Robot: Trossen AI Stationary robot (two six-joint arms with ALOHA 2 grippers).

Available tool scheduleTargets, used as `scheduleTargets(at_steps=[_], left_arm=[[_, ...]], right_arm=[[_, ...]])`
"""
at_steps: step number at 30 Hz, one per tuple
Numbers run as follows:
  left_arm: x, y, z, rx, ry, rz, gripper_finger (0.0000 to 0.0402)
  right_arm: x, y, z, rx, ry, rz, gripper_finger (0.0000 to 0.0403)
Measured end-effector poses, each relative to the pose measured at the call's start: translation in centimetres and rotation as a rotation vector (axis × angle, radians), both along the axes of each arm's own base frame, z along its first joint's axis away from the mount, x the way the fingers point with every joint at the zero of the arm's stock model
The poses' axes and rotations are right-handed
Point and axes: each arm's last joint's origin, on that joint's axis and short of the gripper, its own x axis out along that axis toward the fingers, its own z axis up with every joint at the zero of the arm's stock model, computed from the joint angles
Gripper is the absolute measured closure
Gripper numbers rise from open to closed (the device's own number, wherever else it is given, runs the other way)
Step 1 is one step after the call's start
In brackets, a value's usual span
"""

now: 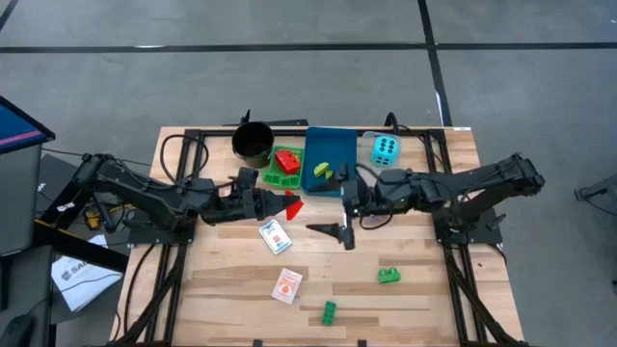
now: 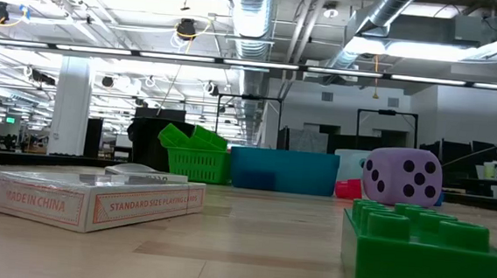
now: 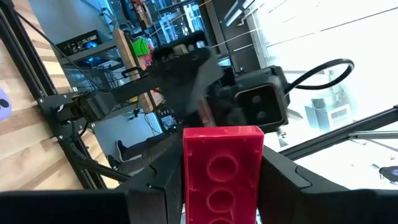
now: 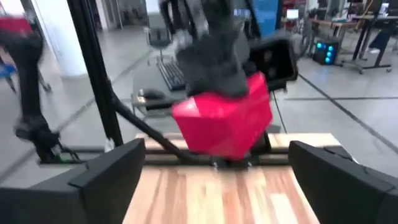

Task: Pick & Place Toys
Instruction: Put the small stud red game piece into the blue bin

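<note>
My left gripper (image 1: 282, 204) is over the table's middle, shut on a red brick (image 1: 293, 204), which also shows in the left wrist view (image 3: 221, 163). My right gripper (image 1: 340, 208) faces it from the right. Its fingers stand wide open (image 4: 216, 157) just short of the red brick (image 4: 224, 121) and touch nothing. On the table lie two white card packs (image 1: 275, 235) (image 1: 287, 285) and two green bricks (image 1: 389, 276) (image 1: 329, 311). A cyan die (image 1: 385, 149) stands at the back. The low view shows a purple die (image 2: 402, 178). My left gripper pinches the red brick by its two long sides (image 3: 186, 186) between its two fingers. The fingers come level from the table's left and lie across the brick. The brick's ends stick out to the sides of the fingers, toward the table's front and back. It is lifted clear of the table.
At the back stand a black cup (image 1: 253, 142), a green basket tray (image 1: 271, 177) holding a red brick (image 1: 287, 159), and a blue tray (image 1: 333, 145) holding a yellow brick (image 1: 321, 172). Bare wood lies along the near edge between the loose toys.
</note>
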Motion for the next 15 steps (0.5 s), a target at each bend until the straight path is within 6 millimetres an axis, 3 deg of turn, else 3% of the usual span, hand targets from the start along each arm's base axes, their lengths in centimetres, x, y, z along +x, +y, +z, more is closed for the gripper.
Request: scheduleTargets(at_steps=[5,15], left_arm=[[0.5,0.0,-0.4,-0.012,-0.001,0.004,0.0264],[3.5,0.0,-2.0,-0.075,-0.07,-0.06,0.0263]], right_arm=[[0.7,-0.1,-0.3,-0.048,-0.023,0.002,0.0016],[2.9,0.3,-1.5,-0.042,-0.055,0.038,0.0006]])
